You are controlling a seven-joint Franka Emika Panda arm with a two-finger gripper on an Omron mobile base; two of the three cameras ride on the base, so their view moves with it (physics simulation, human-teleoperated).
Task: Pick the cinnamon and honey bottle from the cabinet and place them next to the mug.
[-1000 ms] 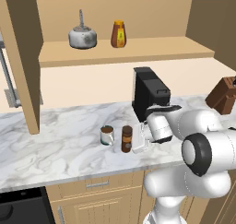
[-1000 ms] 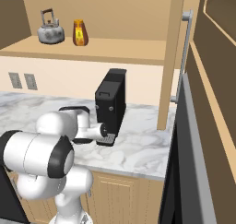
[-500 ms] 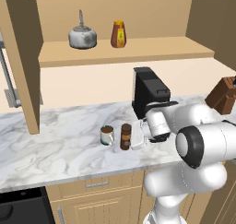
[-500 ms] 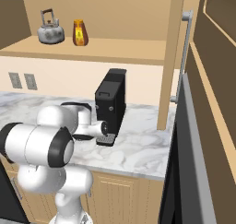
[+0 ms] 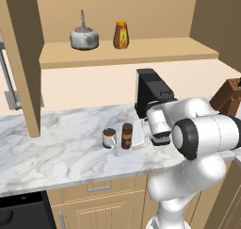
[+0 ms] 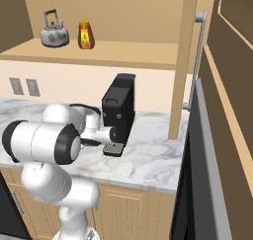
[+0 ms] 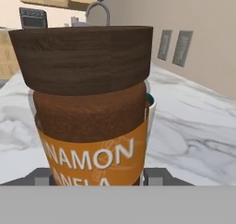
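cinnamon point(image 5: 126, 135) right of mug point(image 5: 109, 138) (touching?) | honey bottle point(image 5: 121, 35) on cabinet point(image 5: 141, 51)

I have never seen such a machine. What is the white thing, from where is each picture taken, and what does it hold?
It is a white robot arm in a simulated kitchen. Two pictures come from cameras behind it, left and right; the third looks along its hand. The hand is closed on the cinnamon, a slim brown jar, held just above the marble counter beside the mug. The honey bottle stands on the cabinet shelf, next to a grey kettle. A black coffee machine stands behind.
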